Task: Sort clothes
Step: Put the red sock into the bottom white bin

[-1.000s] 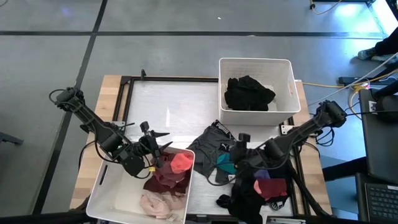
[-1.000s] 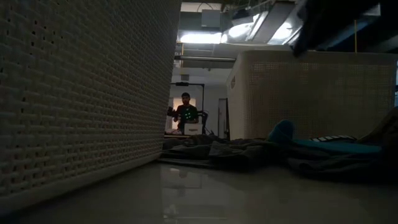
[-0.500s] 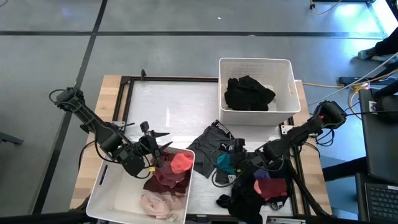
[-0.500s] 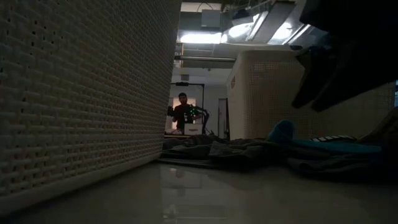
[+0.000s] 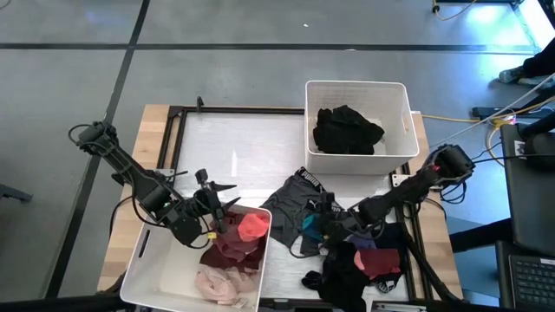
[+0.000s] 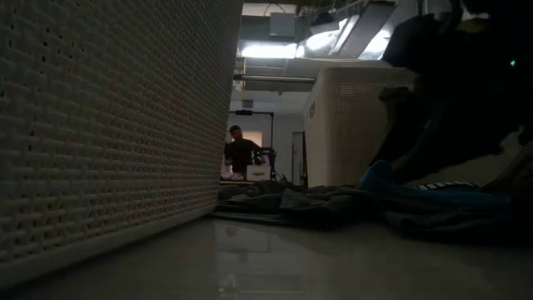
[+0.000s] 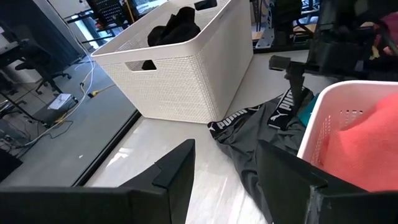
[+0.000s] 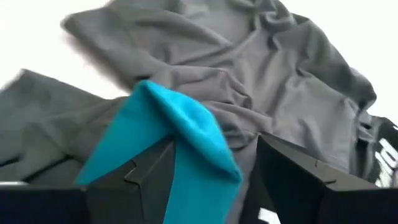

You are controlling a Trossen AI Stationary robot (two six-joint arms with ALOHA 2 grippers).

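**Right gripper comes down on the teal cloth**

The right gripper [image 5: 328,227] is low over the loose pile of clothes [image 5: 347,243] on the table's near right side. Its fingers are spread open, one on each side of a teal cloth [image 8: 163,140]. It holds nothing yet. The teal cloth lies on top of a grey garment [image 8: 249,87], touching it.

This looks like the pick-up step. Next, the fingers need to go down a bit and close on the teal cloth only. The grey garment is right under it, so it could get pinched and lifted too. That is the main thing in the way.

The left gripper [image 5: 215,204] waits by the near bin [image 5: 143,264]. Its fingers are open and empty. That bin has red [image 5: 251,227], maroon and pink clothes in it. The far bin [image 5: 357,87] holds black clothes [image 5: 347,130]. So the teal cloth most likely belongs with the coloured ones.

More dark and pink clothes sit in the pile by the right arm. A person [image 6: 240,152] is far off in the room behind.
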